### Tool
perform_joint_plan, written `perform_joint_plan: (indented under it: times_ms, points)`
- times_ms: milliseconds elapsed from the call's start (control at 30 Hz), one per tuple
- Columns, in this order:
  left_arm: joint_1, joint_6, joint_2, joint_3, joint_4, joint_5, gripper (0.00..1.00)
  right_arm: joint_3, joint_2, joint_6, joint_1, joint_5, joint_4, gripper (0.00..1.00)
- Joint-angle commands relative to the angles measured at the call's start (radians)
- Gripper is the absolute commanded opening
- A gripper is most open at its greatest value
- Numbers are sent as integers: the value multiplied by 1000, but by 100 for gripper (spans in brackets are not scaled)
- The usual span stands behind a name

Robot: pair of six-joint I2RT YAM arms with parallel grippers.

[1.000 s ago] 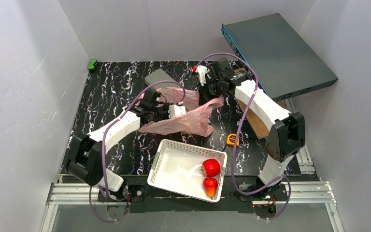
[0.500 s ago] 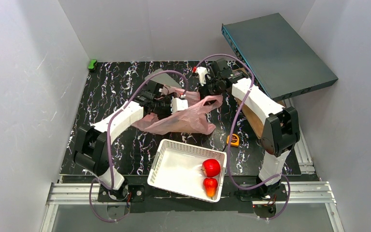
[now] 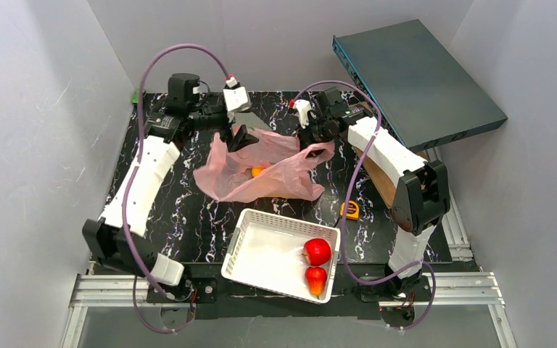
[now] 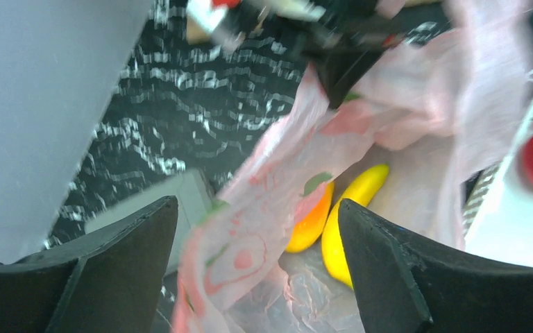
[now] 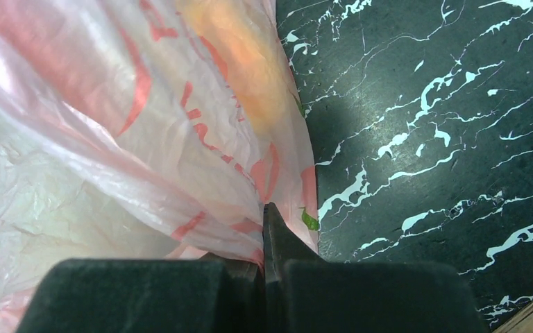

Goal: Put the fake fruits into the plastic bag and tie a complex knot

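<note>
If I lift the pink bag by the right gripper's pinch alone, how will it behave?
Probably floppy: the plastic bag lies crumpled and creased, so it should sag rather than hold shape. The banana and mango inside look free to slide to the lowest point. The thin film pinched in the right gripper may slip or stretch.

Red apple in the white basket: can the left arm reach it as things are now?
Probably yes. The left gripper, at the plastic bag's edge, has its jaws open, clamping nothing; the red apple lies uncovered in the open white basket. The arm would need to swing back.
</note>
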Motion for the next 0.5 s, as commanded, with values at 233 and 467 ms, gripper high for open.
perform_joint_plan:
  times_ms: [233, 467]
  points:
    - [-311, 622, -214, -228, -365, 250, 83, 70, 1, 4, -5, -5, 27, 1]
    - [-581, 651, -96, -343, -233, 51, 79, 54, -1, -1, -1, -2, 26, 1]
